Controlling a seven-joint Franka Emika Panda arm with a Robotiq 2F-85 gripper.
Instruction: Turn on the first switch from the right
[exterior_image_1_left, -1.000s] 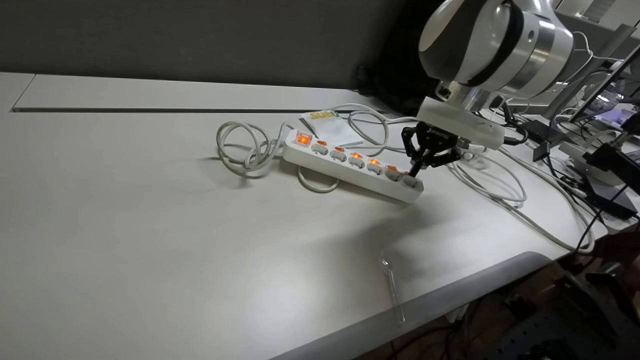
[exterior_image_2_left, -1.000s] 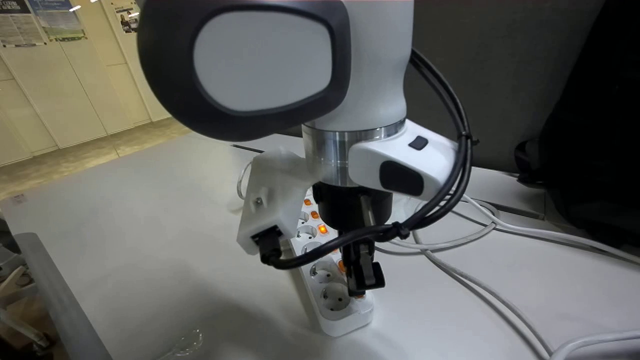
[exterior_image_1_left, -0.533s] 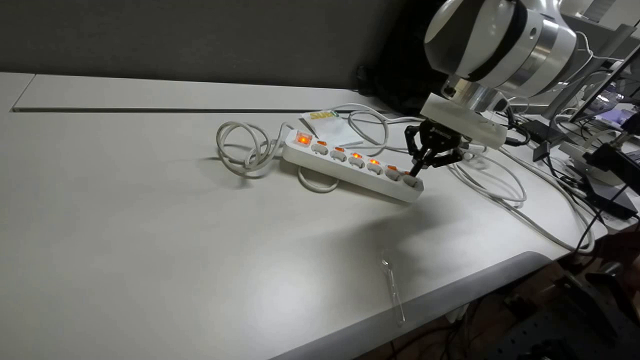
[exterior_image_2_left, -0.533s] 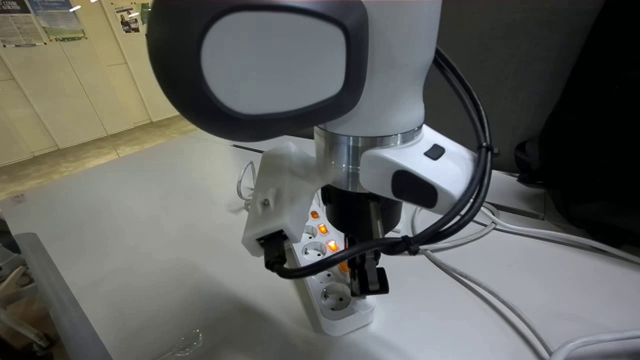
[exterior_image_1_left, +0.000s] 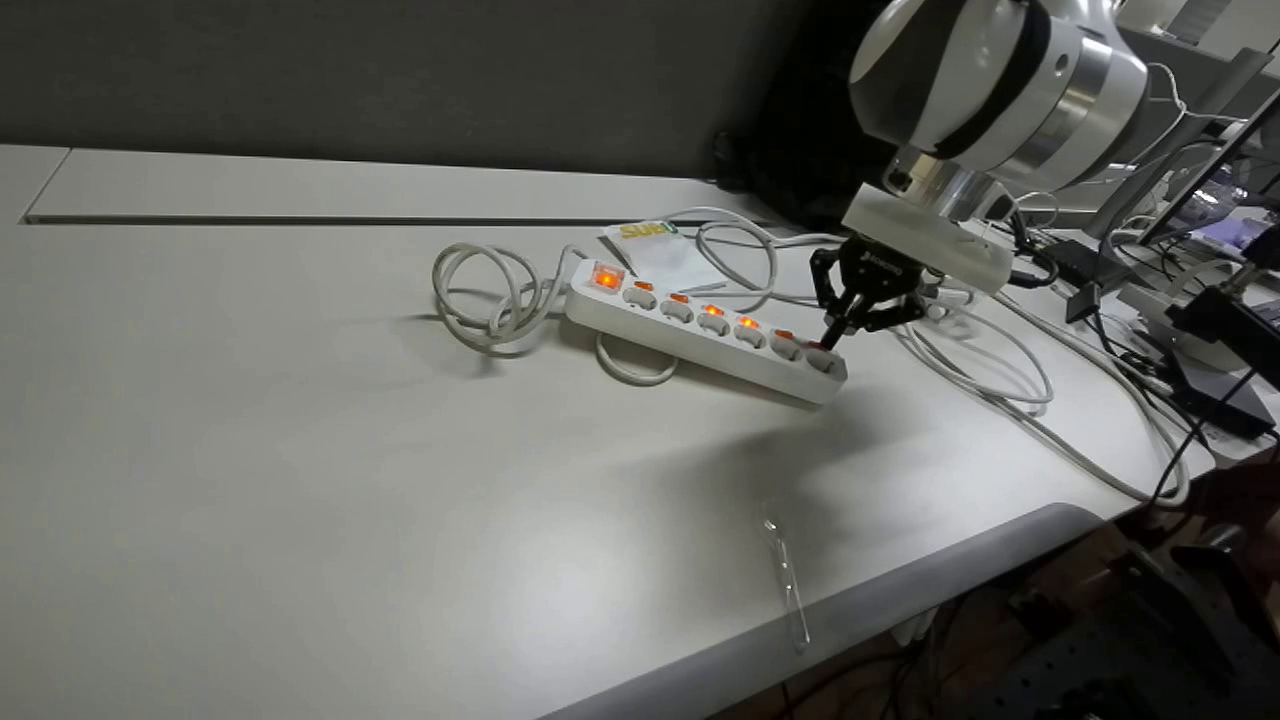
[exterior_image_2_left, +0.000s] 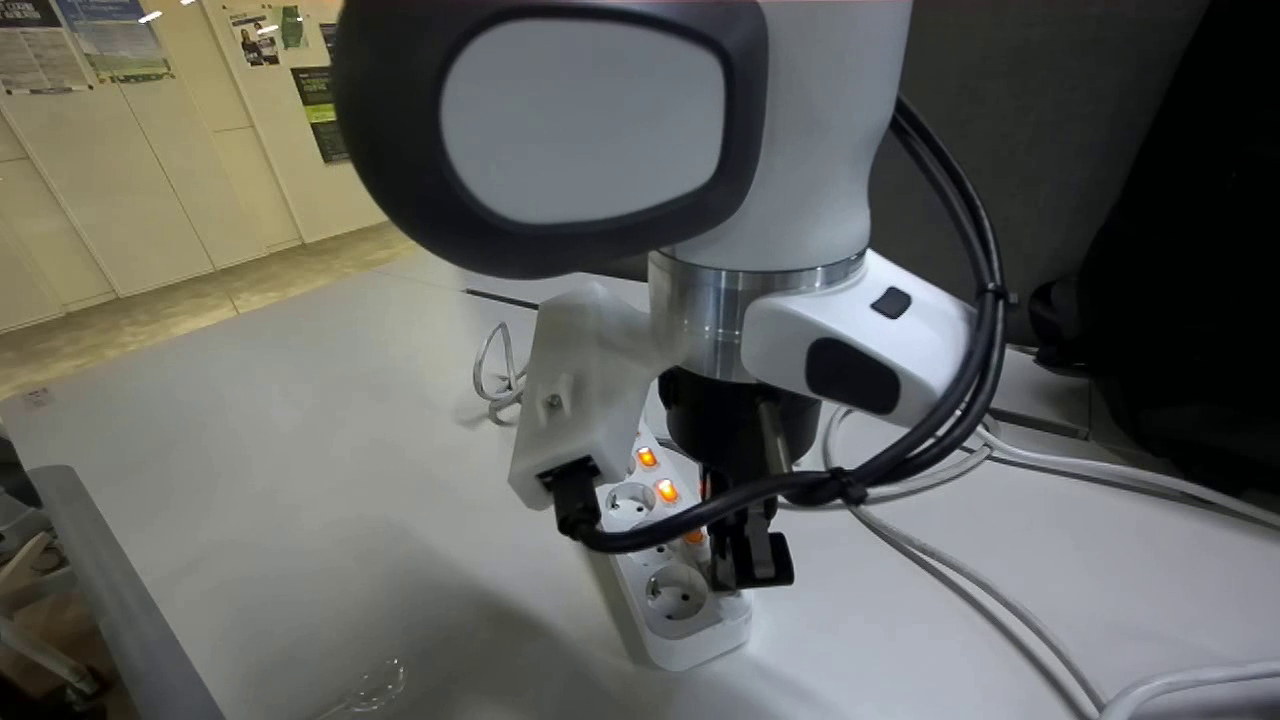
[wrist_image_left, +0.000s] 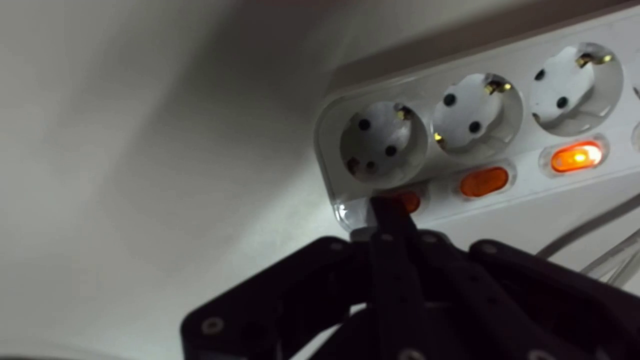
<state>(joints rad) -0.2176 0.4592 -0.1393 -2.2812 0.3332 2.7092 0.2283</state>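
White cord (exterior_image_1_left: 490, 325), looped in a loose coil on the pale counter, left of the middle in an exterior view. Just right of it, the power strip (exterior_image_1_left: 700, 350), lying at a slant, left end farther back. Large square switch (exterior_image_1_left: 607, 279) at that end, glowing orange. Then six small switches (exterior_image_1_left: 679, 298) in a row: two dull orange, the third switch (exterior_image_1_left: 712, 311) and fourth switch (exterior_image_1_left: 747, 323) lit, the fifth switch (exterior_image_1_left: 784, 335) dull. Behind the strip, a pale packet (exterior_image_1_left: 665, 260) with yellow lettering. Nearer the front, a clear spoon (exterior_image_1_left: 786, 575), handle reaching over the grey edging (exterior_image_1_left: 930, 590). Next, the gripper (exterior_image_1_left: 831, 338), angled down to the strip's right end, fingertips (wrist_image_left: 392, 215) together. Both exterior views put the gripper at that same end. Rightmost switch (wrist_image_left: 411, 201) there, last of the row, beside the end socket (wrist_image_left: 384, 140); in the wrist view the fingertips cover part of it, the rest showing dull red. Pressing or merely above it: cannot tell. Above and to the right, the white-and-grey arm (exterior_image_1_left: 1000, 95). Farther right, loose cables (exterior_image_1_left: 1050, 437) trailing over the counter, then dark equipment (exterior_image_1_left: 1235, 330), crowded, hard to sort apart.
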